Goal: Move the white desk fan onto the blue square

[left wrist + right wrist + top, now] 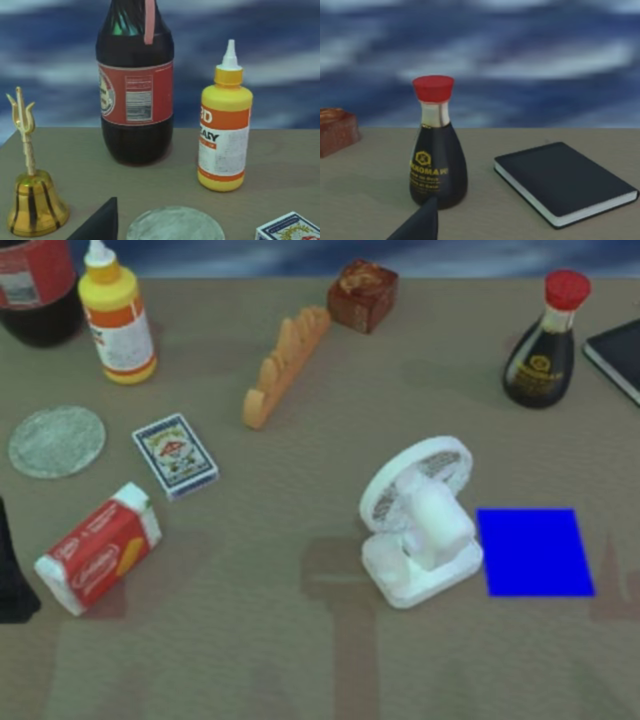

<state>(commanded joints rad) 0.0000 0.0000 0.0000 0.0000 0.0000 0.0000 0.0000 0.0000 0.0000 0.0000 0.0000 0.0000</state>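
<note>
The white desk fan (420, 522) stands right of the table's middle in the top view, its round cage leaning toward the far side over its flat base. Just to its right lies the blue square (535, 551), its left edge almost meeting the base. Neither wrist view shows the fan or the square. My left gripper (10, 575) is parked at the table's left edge, far from the fan, and only a dark tip (100, 224) of it shows in the left wrist view. The top view does not show my right gripper (420, 224), which faces the far right corner.
On the left are a red-and-white carton (100, 548), a playing-card box (175, 455), a grey disc (57, 441), a yellow bottle (117, 320), a cola bottle (35, 290) and a gold bell (32, 200). At the back stand a baguette, a brown box (362, 295), a soy-sauce bottle (543, 350) and a black notebook (618, 355).
</note>
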